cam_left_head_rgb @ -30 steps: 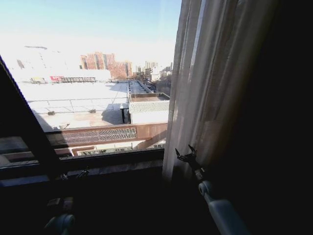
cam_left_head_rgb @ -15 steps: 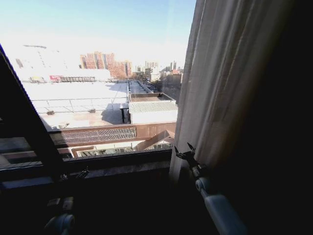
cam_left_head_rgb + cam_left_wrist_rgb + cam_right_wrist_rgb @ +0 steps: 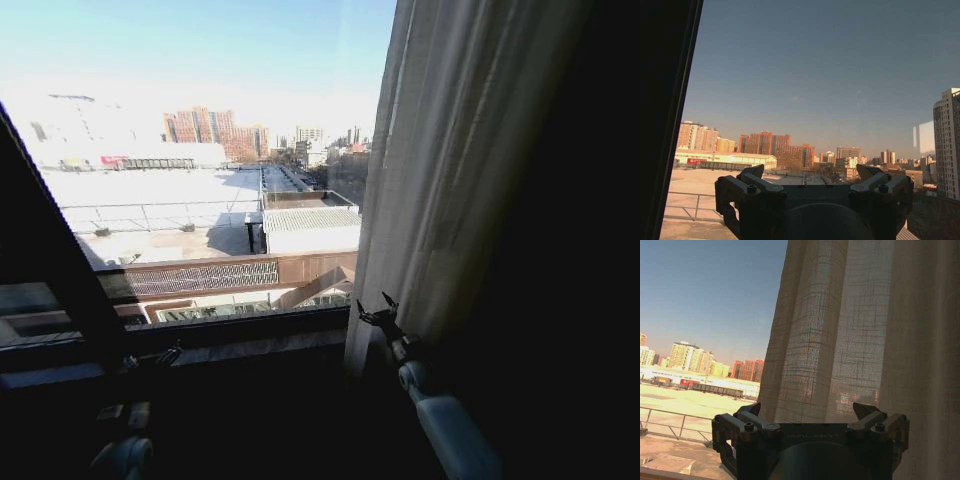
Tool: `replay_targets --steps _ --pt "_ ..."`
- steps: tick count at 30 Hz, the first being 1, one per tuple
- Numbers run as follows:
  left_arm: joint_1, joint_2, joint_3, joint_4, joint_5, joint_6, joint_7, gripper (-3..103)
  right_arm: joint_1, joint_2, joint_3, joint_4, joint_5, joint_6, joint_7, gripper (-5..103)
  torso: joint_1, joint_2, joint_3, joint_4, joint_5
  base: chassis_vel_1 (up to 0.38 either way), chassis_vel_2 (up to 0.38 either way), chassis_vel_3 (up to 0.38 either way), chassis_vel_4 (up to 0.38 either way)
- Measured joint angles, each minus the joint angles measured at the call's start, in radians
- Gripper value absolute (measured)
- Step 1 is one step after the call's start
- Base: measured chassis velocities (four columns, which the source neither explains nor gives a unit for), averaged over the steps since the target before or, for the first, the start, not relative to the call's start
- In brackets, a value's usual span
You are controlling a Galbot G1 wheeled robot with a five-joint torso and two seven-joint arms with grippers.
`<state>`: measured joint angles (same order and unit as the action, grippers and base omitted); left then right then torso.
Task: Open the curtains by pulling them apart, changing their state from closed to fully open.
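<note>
A: What is sitting nearest, down at six o'clock?

B: The left gripper (image 3: 165, 354) is resting low at about seven o'clock in the head view, in shadow by the dark sill (image 3: 240, 335). In the left wrist view its claw (image 3: 812, 175) is standing wide, with nothing between the fingertips and open sky beyond.

A: And the right arm?

B: The right arm (image 3: 450, 430) is reaching up from five o'clock toward the centre. The right gripper (image 3: 376, 310) is hovering right at the lower edge of the curtains (image 3: 450, 180), though I cannot tell whether it is touching the fabric. Its claw is also spread wide; in the right wrist view (image 3: 807, 410) the two fingertips are standing apart with the pleated cloth (image 3: 850, 330) hanging behind them, nothing gripped.

A: Where are the curtains hanging?

B: The cream panel is bunching from twelve to three o'clock, covering the right side of the window.

A: And beyond the glass?

B: A dark frame bar (image 3: 50, 250) is slanting across at nine o'clock. Farther out, pale rooftops (image 3: 160, 190) are lying in sunlight, and reddish tower blocks (image 3: 215, 125) are standing on the horizon near eleven o'clock.
</note>
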<state>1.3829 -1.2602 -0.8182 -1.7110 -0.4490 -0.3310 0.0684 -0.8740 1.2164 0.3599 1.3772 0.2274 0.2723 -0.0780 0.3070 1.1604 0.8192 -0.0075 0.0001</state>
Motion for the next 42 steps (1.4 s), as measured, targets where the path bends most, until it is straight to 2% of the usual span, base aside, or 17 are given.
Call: replay_targets --steps 8,14,16,17,18,22,23,24,26,27,29,30,33,36,37,38,42 --pt "0.000 0.000 0.000 0.000 0.000 0.000 0.000 100 0.092 0.012 -0.059 -0.074 -0.055 -0.019 0.015 100 0.000 0.000 0.000 0.0003 -0.0001 -0.027 0.007 0.017 -0.009" --pt "0.000 0.000 0.000 0.000 0.000 0.000 0.000 100 0.134 0.036 -0.083 -0.109 -0.052 -0.016 0.015 102 0.000 0.000 0.000 0.0003 -0.0002 0.000 0.000 0.000 0.000" --pt "0.000 0.000 0.000 0.000 0.000 0.000 0.000 100 0.147 0.044 -0.089 -0.119 -0.050 -0.006 0.015 93 0.000 0.000 0.000 0.0003 -0.0002 0.000 0.000 0.000 0.000" --pt "0.000 0.000 0.000 0.000 0.000 0.000 0.000 100 0.148 0.044 -0.091 -0.120 -0.049 -0.004 0.015 93 0.000 0.000 0.000 0.0001 -0.0002 0.000 0.000 0.000 0.000" --pt "0.000 0.000 0.000 0.000 0.000 0.000 0.000 100 0.148 0.043 -0.093 -0.120 -0.047 -0.003 0.015 82 0.000 0.000 0.000 -0.0001 -0.0001 0.000 0.000 0.000 0.000" --pt "0.000 0.000 0.000 0.000 0.000 0.000 0.000 100 0.148 0.039 -0.093 -0.117 -0.042 -0.001 0.015 77 0.000 0.000 0.000 -0.0001 0.0000 0.000 0.000 0.000 0.000" --pt "0.000 0.000 0.000 0.000 0.000 0.000 0.000 100 0.147 0.034 -0.093 -0.114 -0.038 -0.001 0.014 65 0.000 0.000 0.000 0.0000 -0.0001 0.000 0.000 0.000 0.000" --pt "0.000 0.000 0.000 0.000 0.000 0.000 0.000 100 0.146 0.032 -0.092 -0.113 -0.037 -0.001 0.013 60 0.000 0.000 0.000 0.0000 -0.0002 0.000 0.000 0.000 0.000" --pt "0.000 0.000 0.000 0.000 0.000 0.000 0.000 100 0.144 0.029 -0.090 -0.112 -0.036 0.000 0.012 60 0.000 0.000 0.000 0.0000 -0.0002 0.000 0.000 0.000 0.000" --pt "0.000 0.000 0.000 0.000 0.000 0.000 0.000 100 0.141 0.027 -0.088 -0.111 -0.034 0.000 0.012 49 0.000 0.000 0.000 -0.0001 -0.0001 0.000 0.000 0.000 0.000" --pt "0.000 0.000 0.000 0.000 0.000 0.000 0.000 100 0.140 0.026 -0.087 -0.110 -0.032 0.001 0.010 44 0.000 0.000 0.000 -0.0001 -0.0001 0.000 0.000 0.000 0.000" --pt "0.000 0.000 0.000 0.000 0.000 0.000 0.000 100 0.139 0.026 -0.085 -0.110 -0.022 0.007 -0.003 33 0.000 0.000 0.000 0.0000 0.0000 0.000 0.000 0.000 0.000" --pt "0.000 0.000 0.000 0.000 0.000 0.000 0.000 100 0.138 0.032 -0.082 -0.111 0.006 0.022 -0.026 27 0.000 0.000 0.000 0.0000 0.0000 0.000 0.000 0.000 0.000" --pt "0.000 0.000 0.000 0.000 0.000 0.000 0.000 100 0.138 0.039 -0.073 -0.114 0.016 0.043 -0.064 10 0.000 0.000 0.000 0.0003 0.0000 0.000 0.000 0.000 0.000" --pt "0.000 0.000 0.000 0.000 0.000 0.000 0.000 100 0.139 0.039 -0.069 -0.119 0.007 0.053 -0.079 10 0.000 0.000 0.000 0.0002 0.0000 0.000 0.000 0.000 0.000" --pt "0.000 0.000 0.000 0.000 0.000 0.000 0.000 100 0.139 0.039 -0.066 -0.124 -0.004 0.060 -0.093 2 0.000 0.000 0.000 0.0000 -0.0001 0.000 0.000 0.000 0.000" --pt "0.000 0.000 0.000 0.000 0.000 0.000 0.000 100 0.139 0.035 -0.063 -0.125 -0.005 0.054 -0.102 1 0.000 0.000 0.000 0.0000 -0.0001 0.000 0.000 0.000 0.000"
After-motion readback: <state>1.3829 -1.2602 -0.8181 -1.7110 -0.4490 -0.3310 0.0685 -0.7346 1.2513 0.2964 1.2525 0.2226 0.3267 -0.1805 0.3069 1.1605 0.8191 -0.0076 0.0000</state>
